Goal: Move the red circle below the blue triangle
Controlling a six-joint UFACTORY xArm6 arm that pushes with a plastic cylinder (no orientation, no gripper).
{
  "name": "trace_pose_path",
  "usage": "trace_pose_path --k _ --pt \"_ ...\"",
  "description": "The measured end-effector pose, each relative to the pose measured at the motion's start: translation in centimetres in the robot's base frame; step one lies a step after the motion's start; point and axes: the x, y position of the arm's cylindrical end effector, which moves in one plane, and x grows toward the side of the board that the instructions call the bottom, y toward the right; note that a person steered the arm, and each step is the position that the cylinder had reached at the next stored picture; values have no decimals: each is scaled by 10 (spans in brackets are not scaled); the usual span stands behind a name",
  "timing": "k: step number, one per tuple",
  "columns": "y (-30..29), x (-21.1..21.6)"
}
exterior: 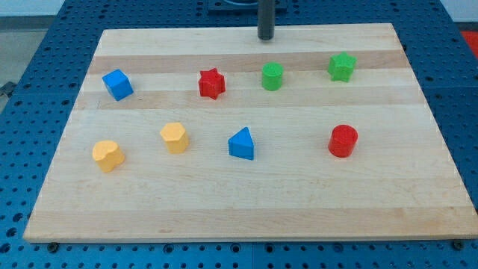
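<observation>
The red circle (343,140) stands on the wooden board at the view's right, at mid height. The blue triangle (242,143) lies near the board's middle, well to the left of the red circle and at about the same height. My tip (266,37) is at the board's top edge, above the green circle (272,76), far from both the red circle and the blue triangle. It touches no block.
A red star (211,83), a green star (342,66) and a blue cube (117,84) lie in the upper row. A yellow hexagon (175,137) and a yellow heart-like block (107,155) lie at the lower left. The wooden board (246,217) rests on a blue pegboard table.
</observation>
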Motion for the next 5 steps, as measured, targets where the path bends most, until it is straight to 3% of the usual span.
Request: trace_pose_path --k 2,3,4,5 --pt "231 1" --pt "281 14" --pt "283 29" --pt "284 106"
